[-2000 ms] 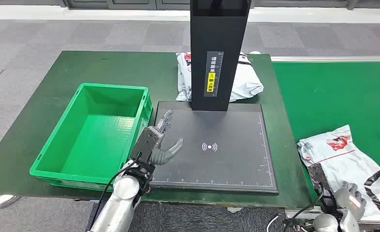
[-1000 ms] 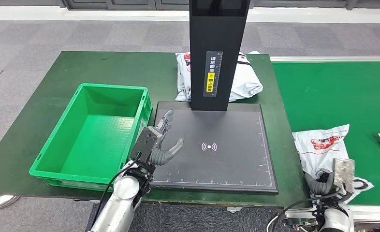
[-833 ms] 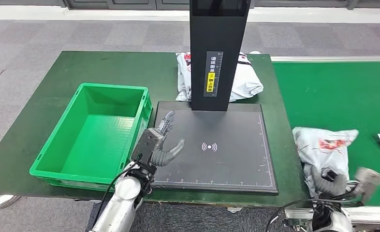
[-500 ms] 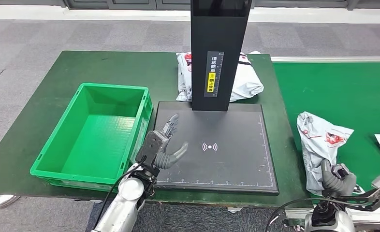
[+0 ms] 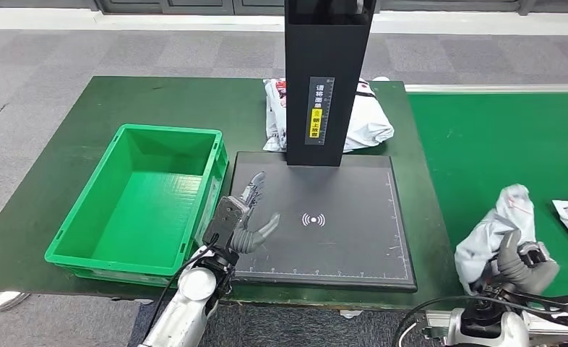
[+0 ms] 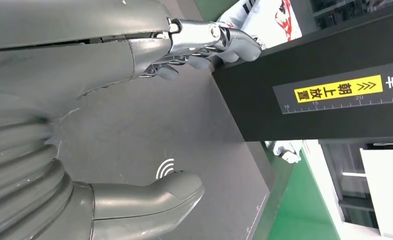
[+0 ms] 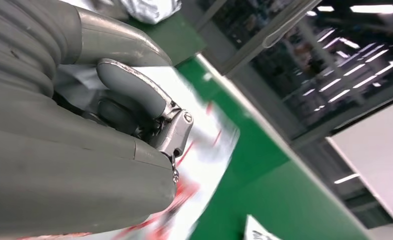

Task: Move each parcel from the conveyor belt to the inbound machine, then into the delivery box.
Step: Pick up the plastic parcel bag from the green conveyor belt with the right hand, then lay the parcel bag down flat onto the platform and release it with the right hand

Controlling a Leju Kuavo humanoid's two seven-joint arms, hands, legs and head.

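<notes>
While the right hand (image 5: 521, 262) squeezes a white parcel (image 5: 494, 231) above the belt (image 5: 498, 144) at four o'clock, the left hand (image 5: 239, 220) waits, fingers spread. The scanner pad (image 5: 339, 238) and green box (image 5: 144, 199) at nine o'clock are empty, so most work is left.

Left hand (image 5: 239, 224) spread; right hand (image 5: 521, 262) clenched.

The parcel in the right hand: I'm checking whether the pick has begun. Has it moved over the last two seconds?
Yes. The parcel, gripped by the right hand, is bunched up and lifted off the conveyor belt.
</notes>
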